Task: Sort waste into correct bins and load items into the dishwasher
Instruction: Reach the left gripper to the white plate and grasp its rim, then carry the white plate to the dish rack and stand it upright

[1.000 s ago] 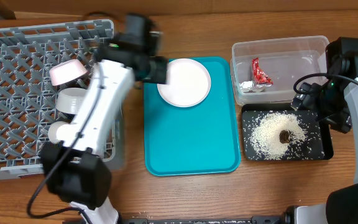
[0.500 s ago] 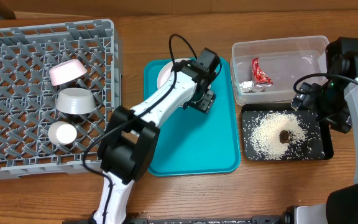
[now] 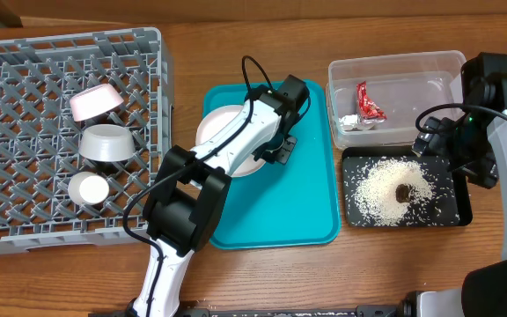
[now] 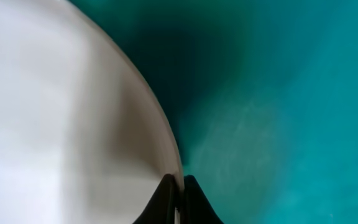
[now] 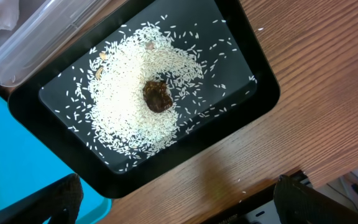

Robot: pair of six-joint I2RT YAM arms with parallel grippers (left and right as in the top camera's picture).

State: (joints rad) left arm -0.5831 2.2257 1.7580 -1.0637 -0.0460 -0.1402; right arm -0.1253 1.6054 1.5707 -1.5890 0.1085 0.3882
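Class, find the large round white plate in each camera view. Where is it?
Overhead: the large round white plate sits centre-left on the flat teal plastic tray.
Left wrist: it fills the left half, rim in the left claw.
Right wrist: not in it.
Shared landmark: the teal tray.

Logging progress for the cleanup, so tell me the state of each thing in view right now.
large plate: rim pinched, over teal tray
left jaws: shut on large plate
right jaws: open, empty
small plate: tilted in dish rack
bowl: racked
cup: racked
foil wrapper: in clear tub
rice: in black tray
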